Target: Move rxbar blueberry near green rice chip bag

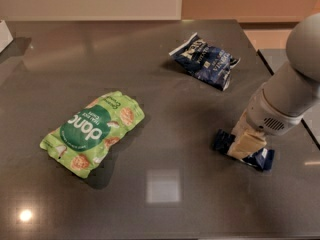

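claw (247,145) is down over the rxbar blueberry (262,159) at right; grip cannot be told. green rice chip bag (92,132) lies well apart, left on the bench (170,99).

A single camera looks down from a raised spot at the near side of the dark surface (165,89). It is tilted forward, so the far edge and a strip of pale wall run along the top of the frame. The range is middling: most of the surface fits in, with its right edge crossing the upper right. The arm looms large and close at the right edge, and the claw (246,145) sits at lower right, over the rxbar blueberry (222,140).
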`<action>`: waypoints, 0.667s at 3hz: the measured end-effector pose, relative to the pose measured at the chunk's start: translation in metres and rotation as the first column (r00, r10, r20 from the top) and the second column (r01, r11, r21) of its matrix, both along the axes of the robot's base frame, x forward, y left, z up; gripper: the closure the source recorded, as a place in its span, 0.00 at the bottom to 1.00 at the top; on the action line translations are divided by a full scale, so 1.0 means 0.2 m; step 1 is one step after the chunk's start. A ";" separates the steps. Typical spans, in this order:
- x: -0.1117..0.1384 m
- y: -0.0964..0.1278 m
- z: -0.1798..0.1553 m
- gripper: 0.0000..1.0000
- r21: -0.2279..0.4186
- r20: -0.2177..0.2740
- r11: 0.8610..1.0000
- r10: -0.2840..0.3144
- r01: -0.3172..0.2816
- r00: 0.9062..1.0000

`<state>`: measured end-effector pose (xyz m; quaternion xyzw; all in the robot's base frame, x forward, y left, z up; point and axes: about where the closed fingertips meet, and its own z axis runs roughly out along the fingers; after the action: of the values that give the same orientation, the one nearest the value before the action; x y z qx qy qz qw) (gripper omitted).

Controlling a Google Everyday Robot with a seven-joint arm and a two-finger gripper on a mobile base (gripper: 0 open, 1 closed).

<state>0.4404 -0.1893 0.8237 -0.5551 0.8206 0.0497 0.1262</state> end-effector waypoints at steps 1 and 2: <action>0.00 0.00 0.02 0.94 0.000 0.000 1.000 0.000 0.000 1.000; 0.03 0.06 0.12 1.00 0.027 0.022 0.999 0.023 -0.024 0.999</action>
<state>0.4471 -0.1779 0.8476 -0.5634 0.8119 0.0565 0.1419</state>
